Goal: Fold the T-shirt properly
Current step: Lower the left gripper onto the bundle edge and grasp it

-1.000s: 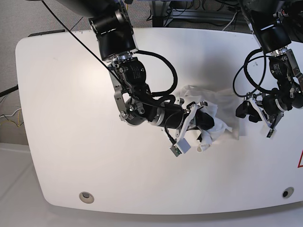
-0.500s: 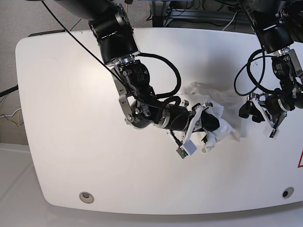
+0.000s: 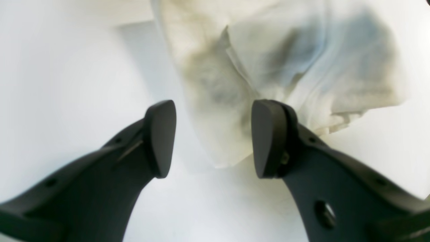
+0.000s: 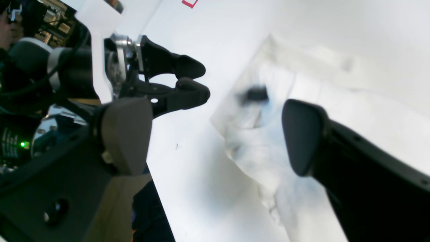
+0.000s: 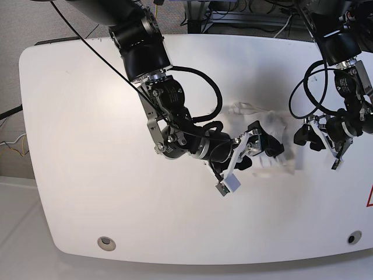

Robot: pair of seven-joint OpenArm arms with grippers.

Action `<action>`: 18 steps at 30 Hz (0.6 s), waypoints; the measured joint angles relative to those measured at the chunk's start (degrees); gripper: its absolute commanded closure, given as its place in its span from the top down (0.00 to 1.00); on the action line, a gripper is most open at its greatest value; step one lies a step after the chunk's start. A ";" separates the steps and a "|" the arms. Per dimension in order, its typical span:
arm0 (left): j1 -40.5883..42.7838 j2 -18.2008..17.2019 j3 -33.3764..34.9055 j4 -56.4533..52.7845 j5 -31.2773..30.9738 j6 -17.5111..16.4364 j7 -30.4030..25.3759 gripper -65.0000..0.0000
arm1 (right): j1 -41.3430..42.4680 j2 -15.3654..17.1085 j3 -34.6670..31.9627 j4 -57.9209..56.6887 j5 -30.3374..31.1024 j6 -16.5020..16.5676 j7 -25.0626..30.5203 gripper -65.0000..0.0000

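Observation:
The white T-shirt [image 5: 282,163] lies crumpled on the white table [image 5: 87,146], right of centre. My right gripper [image 5: 265,140] hovers over the heap with its jaws wide open and nothing between them. In the right wrist view the right gripper [image 4: 213,134] frames the bunched T-shirt [image 4: 268,144] and its small black tag [image 4: 257,94]. My left gripper [image 5: 302,139] stands at the cloth's right edge. The left wrist view shows the left gripper [image 3: 215,137] open just above a corner of the T-shirt [image 3: 285,67], not pinching it.
A red mark [image 5: 369,198] sits at the table's right edge. Two round holes [image 5: 106,242] [image 5: 354,238] lie near the front edge. Cables and equipment crowd the space behind the table. My right arm's black links stretch across the table's middle.
My right gripper has opened, letting go of the bunched cloth it held. The T-shirt has dropped flatter onto the table. The left arm has barely moved.

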 measured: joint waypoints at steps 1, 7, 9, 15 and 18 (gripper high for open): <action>0.00 0.00 0.00 0.00 0.00 0.00 0.00 0.52 | 0.00 0.00 0.00 0.00 0.00 0.00 0.00 0.91; 0.00 0.02 0.00 0.00 0.00 0.00 0.00 0.52 | 0.04 0.00 0.02 -0.13 0.02 0.00 0.02 0.91; 0.00 0.02 0.00 0.00 0.00 0.00 0.02 0.52 | 0.02 0.00 0.13 -0.15 0.00 -0.02 0.00 0.91; 0.00 0.11 0.02 0.00 0.00 0.00 0.02 0.52 | 0.02 0.00 0.13 -0.22 0.00 -2.23 0.02 0.90; 0.00 0.22 0.22 0.00 0.02 0.00 0.02 0.52 | 0.00 0.02 0.26 -0.22 0.00 -2.82 0.00 0.86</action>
